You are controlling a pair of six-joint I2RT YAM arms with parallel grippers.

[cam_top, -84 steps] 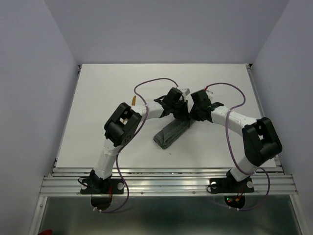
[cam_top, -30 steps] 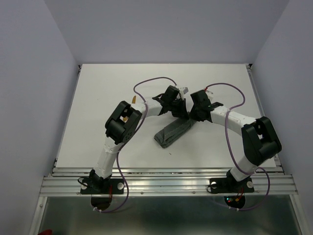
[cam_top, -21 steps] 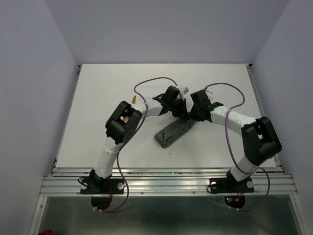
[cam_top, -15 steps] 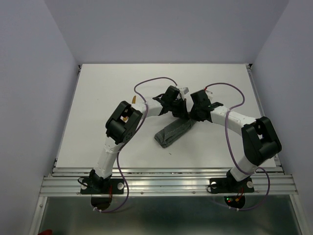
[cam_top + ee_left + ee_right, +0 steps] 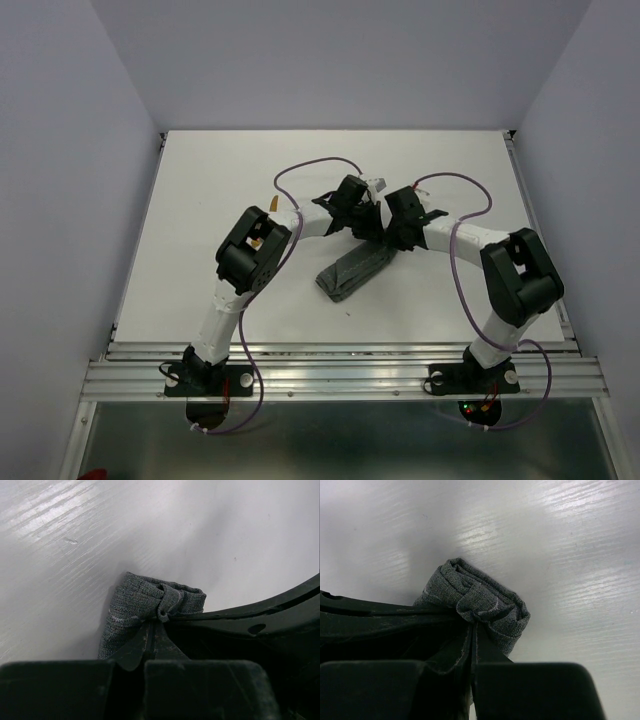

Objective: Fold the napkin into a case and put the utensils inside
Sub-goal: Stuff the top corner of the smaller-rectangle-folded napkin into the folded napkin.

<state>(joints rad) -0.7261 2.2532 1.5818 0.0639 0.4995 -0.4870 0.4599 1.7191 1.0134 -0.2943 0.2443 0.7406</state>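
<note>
i'm looking down on the white table (image 5: 200,210), and the napkin (image 5: 348,274) is lying near its middle as a long, narrow grey strip, slanting from near-left to far-right. both my arms are reaching in over its far end, with the wrists almost meeting there.

my left gripper (image 5: 159,623) is pressed together. the two fingertips are meeting with only a hairline between them, and they're pinching a bunched fold at the very end of the strip. the cloth is puckering into a small knot where the tips are biting (a pale stitched line is showing on the fold just to the left of it).

my right gripper (image 5: 472,630) is doing the same from the other side, clamped tight on the rolled end of the napkin, with the layers curling up in a stack just past the tips. the table is showing bright all around the cloth in both wrist views — whether the pinched end is lifting off the surface, i can't tell.

from above, the two grippers are sitting just beside each other over that far end. the near end of the strip is lying flat toward my bases, with nothing holding it.

a thin orange-brown tip (image 5: 272,204) is poking out from behind my left arm, well to the left of the cloth, and too little of it is showing to say more.
</note>
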